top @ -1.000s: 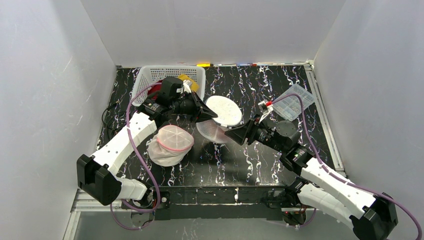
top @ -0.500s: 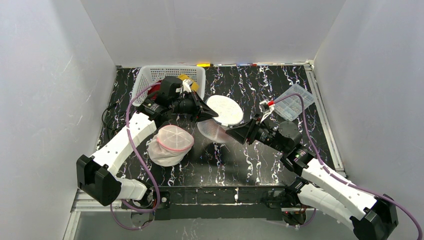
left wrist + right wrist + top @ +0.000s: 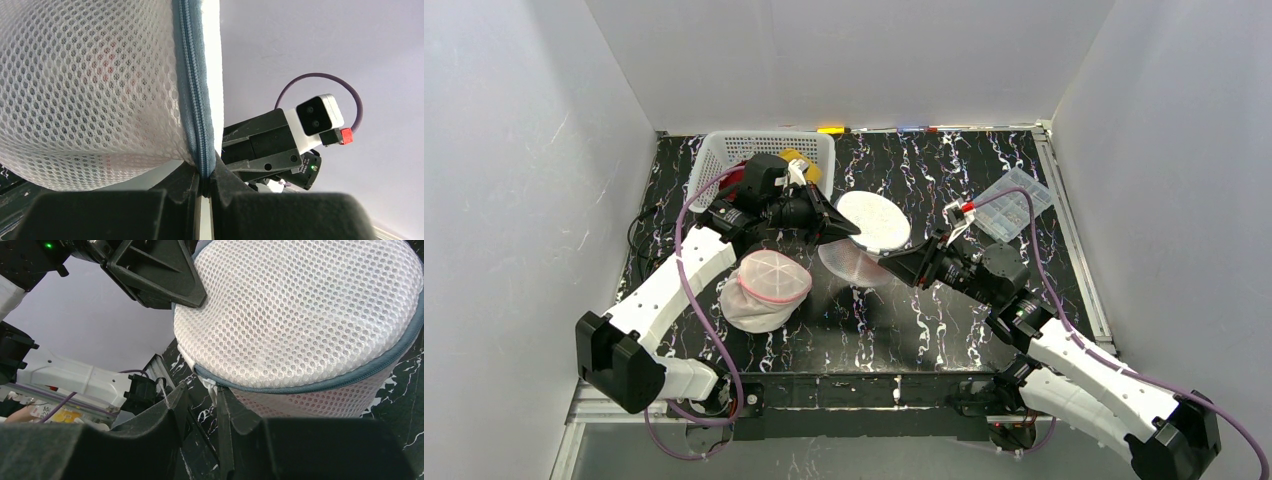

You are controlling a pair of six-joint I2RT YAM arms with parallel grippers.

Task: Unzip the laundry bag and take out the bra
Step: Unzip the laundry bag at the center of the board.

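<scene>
Spanning the gap between both pincers, the laundry bag point(image 3: 869, 235) is a soft, light mesh dome, likely to sag and twist. Its firmer blue zip point(image 3: 192, 85) band looks the best hold. The left gripper point(image 3: 204, 182) is pressed together on that band. The right gripper point(image 3: 202, 405) stands narrowly parted around a white tab under the seam; whether it grips, I cannot tell. Bare table point(image 3: 944, 330) lies below the right gripper, and a basket point(image 3: 769, 150) crowds in behind the left.
</scene>
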